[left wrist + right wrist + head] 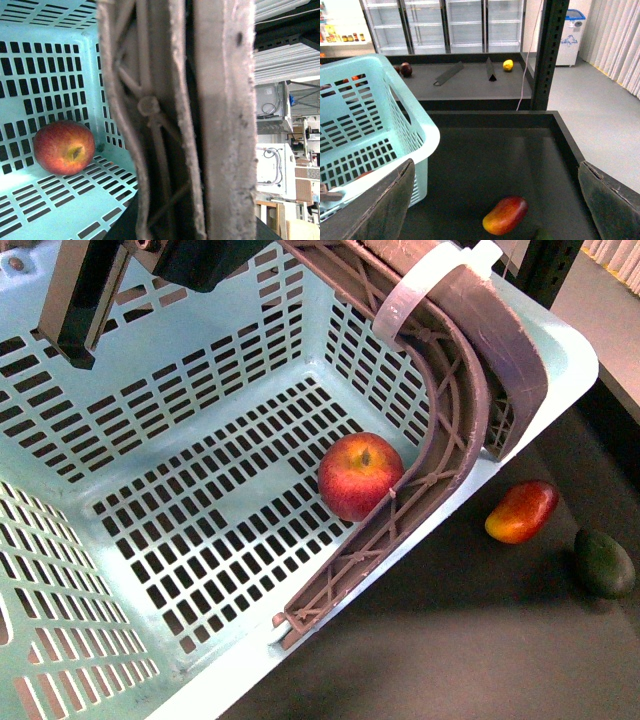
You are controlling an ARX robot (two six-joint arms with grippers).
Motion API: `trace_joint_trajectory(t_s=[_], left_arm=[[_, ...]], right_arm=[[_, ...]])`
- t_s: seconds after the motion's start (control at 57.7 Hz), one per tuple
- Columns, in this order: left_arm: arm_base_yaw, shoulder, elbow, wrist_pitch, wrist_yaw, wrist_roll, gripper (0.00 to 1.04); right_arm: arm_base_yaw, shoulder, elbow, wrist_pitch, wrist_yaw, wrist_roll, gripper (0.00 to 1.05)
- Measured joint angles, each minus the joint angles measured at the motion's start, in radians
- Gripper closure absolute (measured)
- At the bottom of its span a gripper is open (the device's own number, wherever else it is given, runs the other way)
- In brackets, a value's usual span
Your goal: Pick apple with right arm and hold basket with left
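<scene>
The red apple (360, 476) lies on the slotted floor of the aqua basket (150, 430), against the wall below the brown handle (455, 410). The left wrist view shows the same apple (64, 147) in the basket's corner. My left gripper (185, 220) is shut on the handle (175, 100), which fills that view close up. My right gripper (495, 200) is open, its two pads (380, 210) wide apart and empty. It hovers over the dark table outside the basket (375, 110), above a mango (505, 215).
The red-orange mango (522, 511) and a dark green fruit (604, 563) lie on the dark table to the right of the basket. A white zip tie (420, 285) binds the handle. A black post (550, 50) and a raised table rim (567, 140) stand beyond.
</scene>
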Motion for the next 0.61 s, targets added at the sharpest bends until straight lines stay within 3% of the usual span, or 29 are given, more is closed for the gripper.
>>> trace_joint_trajectory(t_s=[0.069,0.191,0.277,0.381,0.606], left_arm=[[-0.001,0.0,0.0,0.002,-0.013,-0.002,0.9],[-0.005,-0.004,-0.002,0.077,-0.258,-0.093,0.9],[0.009,-0.018,-0.01,0.086,-0.312,-0.112,0.9],[0.055,-0.044,-0.043,0.093,-0.303,-0.139,0.9],[0.269,-0.049,-0.144,0.128,-0.183,-0.26,0.9]], right_arm=[[0.0,0.0,0.0,0.0,0.0,0.0,0.09],[0.0,0.0,0.0,0.0,0.001,0.0,0.09],[0.0,0.0,0.0,0.0,0.001,0.0,0.09],[0.0,0.0,0.0,0.0,0.0,0.0,0.09],[0.0,0.0,0.0,0.0,0.0,0.0,0.09]])
